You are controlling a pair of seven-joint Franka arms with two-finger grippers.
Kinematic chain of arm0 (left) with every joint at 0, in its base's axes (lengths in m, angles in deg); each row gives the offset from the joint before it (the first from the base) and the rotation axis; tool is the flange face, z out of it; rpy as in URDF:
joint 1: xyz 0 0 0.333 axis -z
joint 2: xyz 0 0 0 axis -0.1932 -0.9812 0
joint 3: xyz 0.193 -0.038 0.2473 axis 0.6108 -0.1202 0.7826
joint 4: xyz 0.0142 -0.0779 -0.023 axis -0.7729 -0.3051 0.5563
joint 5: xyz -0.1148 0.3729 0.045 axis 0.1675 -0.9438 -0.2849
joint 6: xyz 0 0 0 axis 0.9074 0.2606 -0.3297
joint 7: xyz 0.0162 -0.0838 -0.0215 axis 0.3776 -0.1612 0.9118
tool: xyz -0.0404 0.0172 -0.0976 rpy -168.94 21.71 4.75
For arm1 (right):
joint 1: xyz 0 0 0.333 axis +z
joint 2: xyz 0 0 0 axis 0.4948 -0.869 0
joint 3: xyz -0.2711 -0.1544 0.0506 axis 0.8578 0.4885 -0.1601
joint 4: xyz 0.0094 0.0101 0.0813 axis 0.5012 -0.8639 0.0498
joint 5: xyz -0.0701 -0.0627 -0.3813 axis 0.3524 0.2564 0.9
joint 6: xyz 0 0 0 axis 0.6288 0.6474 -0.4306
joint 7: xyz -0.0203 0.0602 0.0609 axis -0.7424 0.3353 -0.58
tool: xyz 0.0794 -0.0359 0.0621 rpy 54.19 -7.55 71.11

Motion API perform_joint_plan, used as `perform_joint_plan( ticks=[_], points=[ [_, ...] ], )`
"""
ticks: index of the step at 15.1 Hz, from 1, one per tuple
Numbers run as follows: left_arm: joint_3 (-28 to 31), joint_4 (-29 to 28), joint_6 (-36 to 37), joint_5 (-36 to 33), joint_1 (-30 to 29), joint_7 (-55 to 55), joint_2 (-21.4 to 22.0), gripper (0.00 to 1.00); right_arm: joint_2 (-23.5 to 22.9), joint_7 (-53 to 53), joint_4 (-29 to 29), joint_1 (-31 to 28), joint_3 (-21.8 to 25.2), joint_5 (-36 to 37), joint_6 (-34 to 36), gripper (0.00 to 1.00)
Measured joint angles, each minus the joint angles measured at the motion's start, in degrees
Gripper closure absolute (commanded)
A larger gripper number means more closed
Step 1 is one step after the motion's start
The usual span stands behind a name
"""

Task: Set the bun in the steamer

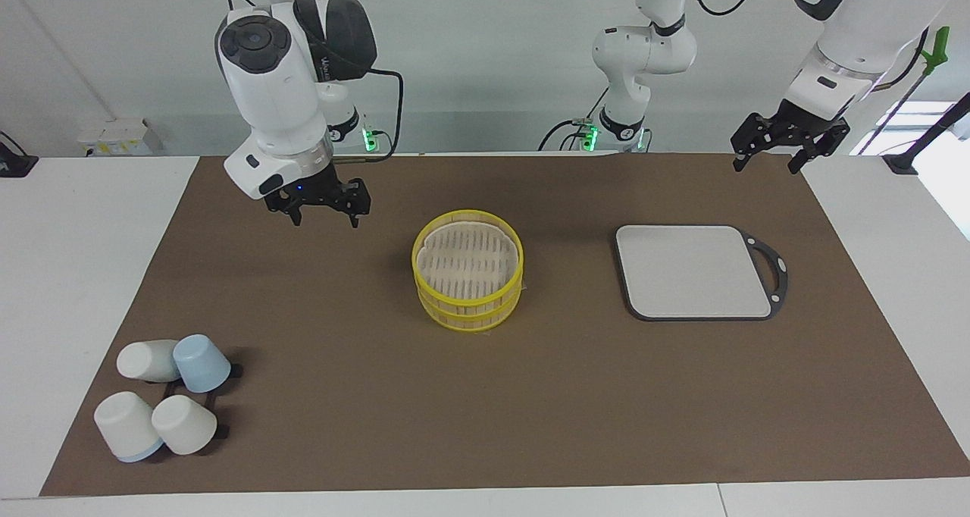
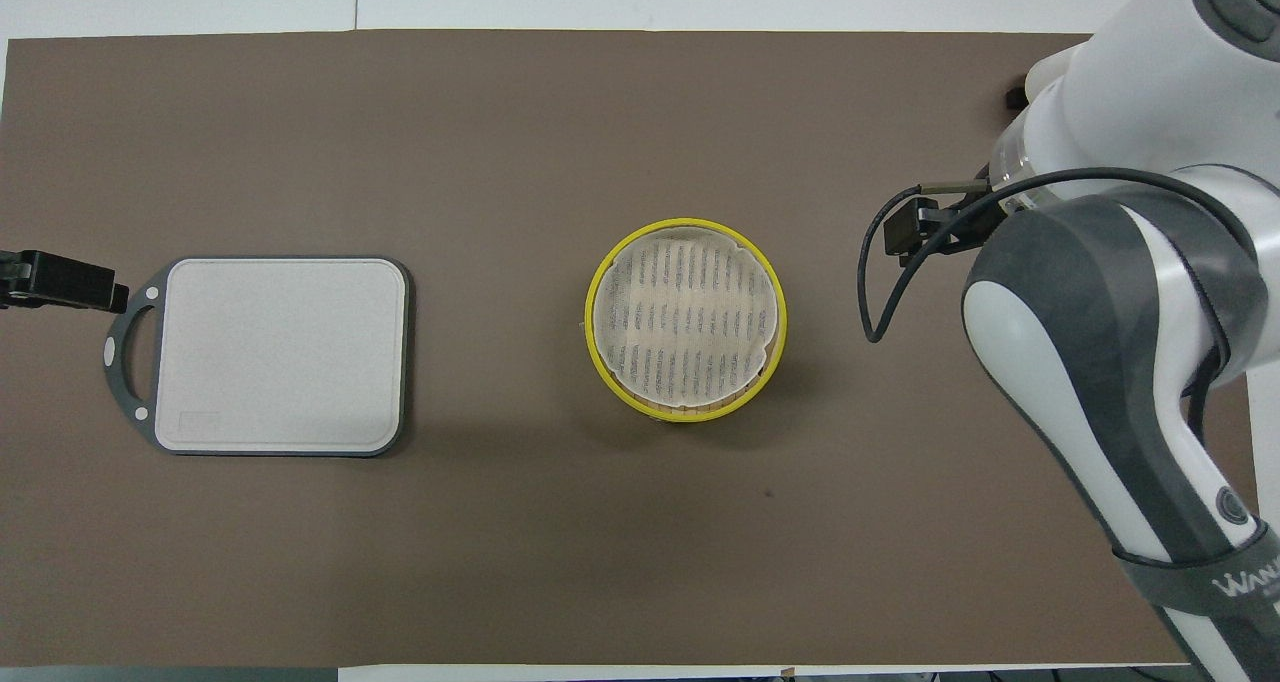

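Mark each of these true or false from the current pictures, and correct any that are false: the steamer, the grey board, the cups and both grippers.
1. The steamer stands on the brown mat, between the grey board and the cups. True.
2. The right gripper holds a bun. False: its jaws are open and empty, over bare mat toward the right arm's end of the table.
3. A bun lies on the grey board. False: the board's top is bare; no bun shows in either view.
4. The left gripper hangs open near the table's corner at the left arm's end, waiting. True.
5. All the cups stand upright. False: at least one white cup lies on its side.
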Motion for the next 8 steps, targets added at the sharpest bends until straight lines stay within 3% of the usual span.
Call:
perform_joint_plan(
  ticks=[4,8],
  points=[
    [0.0,-0.85,-0.83,0.0,0.0,-0.02,0.13,0.0,6.23,0.33,-4.73,0.09,-0.13,-2.04,0.27,0.0],
    [0.0,-1.8,-1.43,0.0,0.0,-0.04,0.23,0.0,9.41,10.52,-7.31,-0.09,2.89,-2.73,0.41,0.0]
  ],
)
